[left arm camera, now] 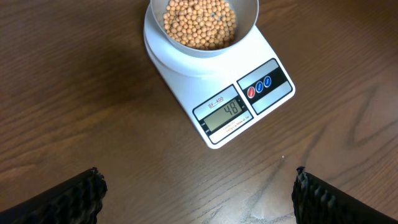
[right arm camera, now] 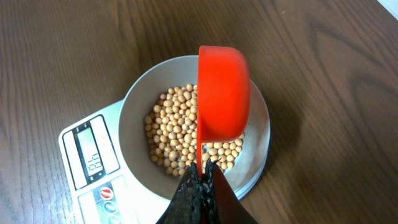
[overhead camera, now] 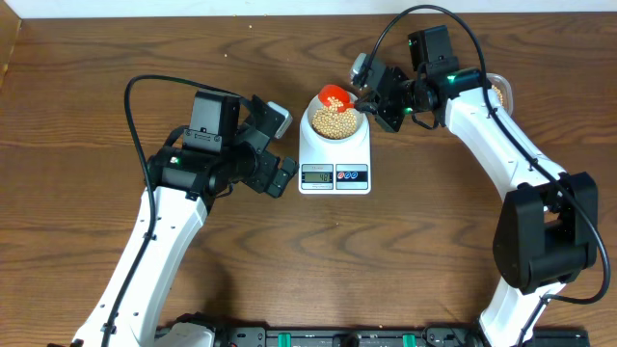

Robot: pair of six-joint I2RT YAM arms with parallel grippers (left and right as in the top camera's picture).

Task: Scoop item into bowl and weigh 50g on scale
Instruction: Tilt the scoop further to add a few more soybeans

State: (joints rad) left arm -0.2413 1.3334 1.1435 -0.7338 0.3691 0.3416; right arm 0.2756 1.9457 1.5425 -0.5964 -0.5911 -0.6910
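The right end effector (right arm camera: 202,180) pinches the red plastic scoop (right arm camera: 224,93) by its handle above the flat white scale (right arm camera: 93,155). The small round tan beans (right arm camera: 177,134) look light and rolly. The left end effector (left arm camera: 199,186) is wide open, empty.

**Dark wood tabletop under soft, even light**

From above, a dark brown table (overhead camera: 67,106) fills nearly everything I can see. Its wood grain runs side to side in long streaks, with looping, knot-like swirls toward 3 o'clock and 9 o'clock. Along the far edge at 12 o'clock lies a narrow pale strip (overhead camera: 241,6); I cannot tell whether it is wall or floor beyond the table. The light is soft and even, leaving only faint, blurred shadows on the wood. Seen close in the right wrist view, the surface has a dull sheen, lighter toward 1 o'clock. In the left wrist view, faint whitish marks show in the finish toward 5 o'clock.
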